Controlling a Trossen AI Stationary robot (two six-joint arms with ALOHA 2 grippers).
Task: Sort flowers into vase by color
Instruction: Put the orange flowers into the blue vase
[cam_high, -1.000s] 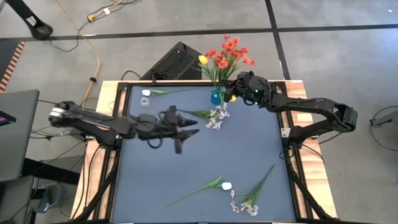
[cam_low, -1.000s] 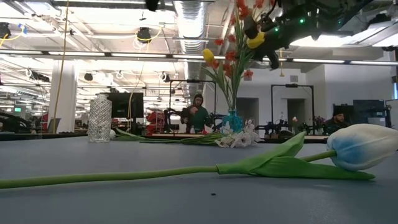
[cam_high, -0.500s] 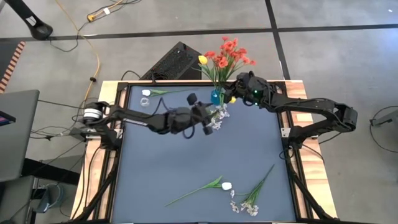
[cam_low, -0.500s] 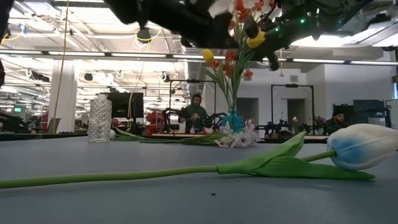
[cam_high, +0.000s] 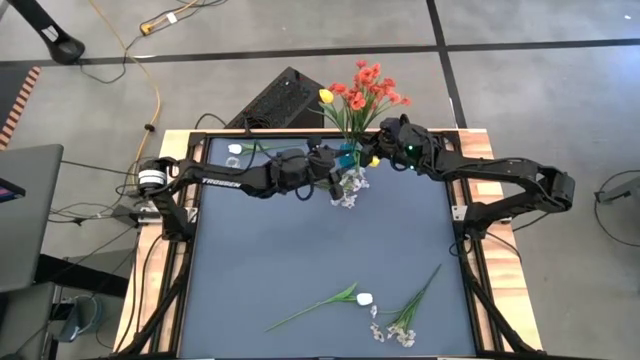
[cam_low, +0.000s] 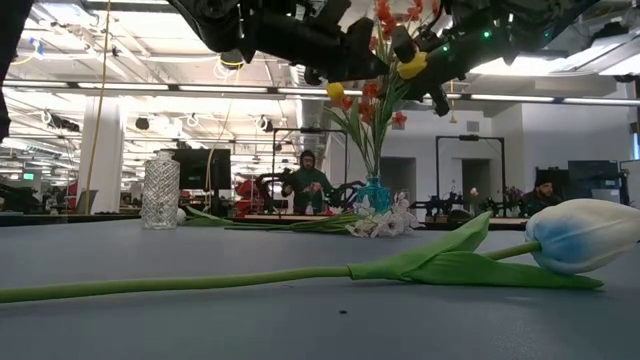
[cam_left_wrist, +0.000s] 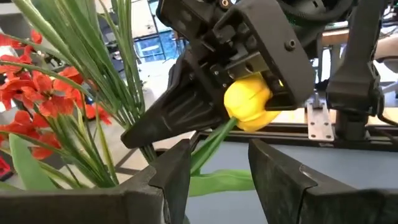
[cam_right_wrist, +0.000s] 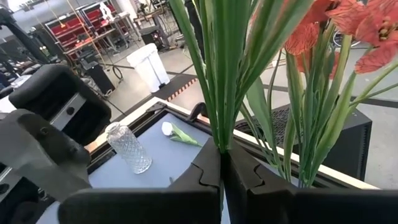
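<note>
Green stems pinched in right gripper (cam_left_wrist: 205, 121); left gripper (cam_left_wrist: 214, 168) part open, empty.

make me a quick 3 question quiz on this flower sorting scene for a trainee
1. True or false: the right gripper is shut on the yellow flower.
2. Which vase holds the red flowers? A. blue vase B. clear glass vase
3. Fill in: the left gripper has its fingers ____, facing the yellow flower.

Key: 1 false; 2 A; 3 open
</note>
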